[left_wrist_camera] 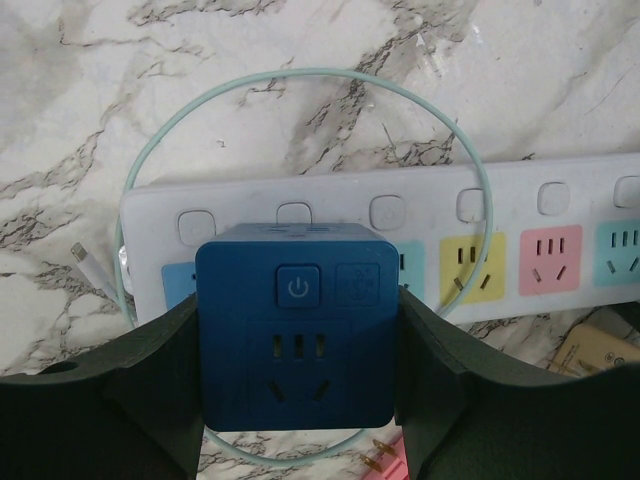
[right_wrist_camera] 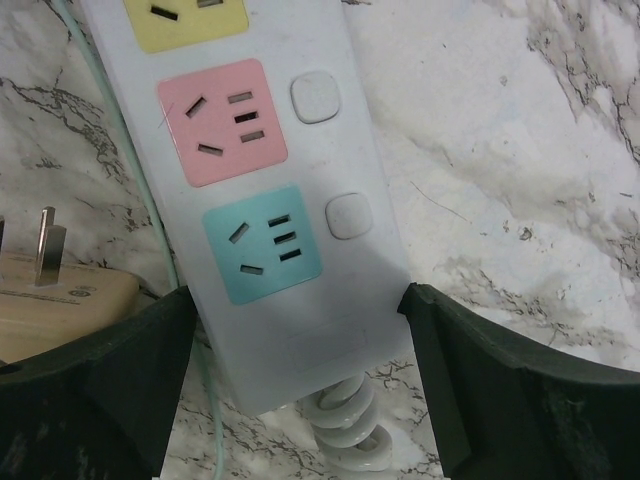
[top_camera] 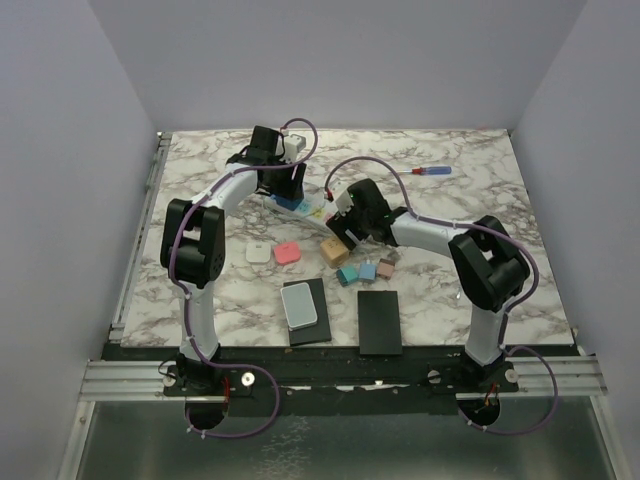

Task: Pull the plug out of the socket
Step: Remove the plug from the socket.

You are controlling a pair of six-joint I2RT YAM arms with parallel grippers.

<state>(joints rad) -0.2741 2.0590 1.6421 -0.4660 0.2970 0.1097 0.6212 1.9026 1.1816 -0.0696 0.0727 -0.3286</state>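
**Now: my left gripper (left_wrist_camera: 300,345) is clamped on the plug (left_wrist_camera: 297,325)**

My left fingers (left_wrist_camera: 130,400) press the two sides of the plug, a dark blue cube with a power button and an outlet face on top. It sits over the left end of the socket (left_wrist_camera: 560,215), the long white strip lying on the marble table (left_wrist_camera: 100,100). I cannot tell whether its pins are seated.

My right gripper (right_wrist_camera: 300,300) straddles the cord end of the socket, its jaws wide, one finger at each long edge beside the teal outlet face. Whether they squeeze it or only flank it, I cannot tell.

A thin teal cable (left_wrist_camera: 300,72) loops around the strip, and a tan adapter (right_wrist_camera: 60,300) lies just beside my right gripper.
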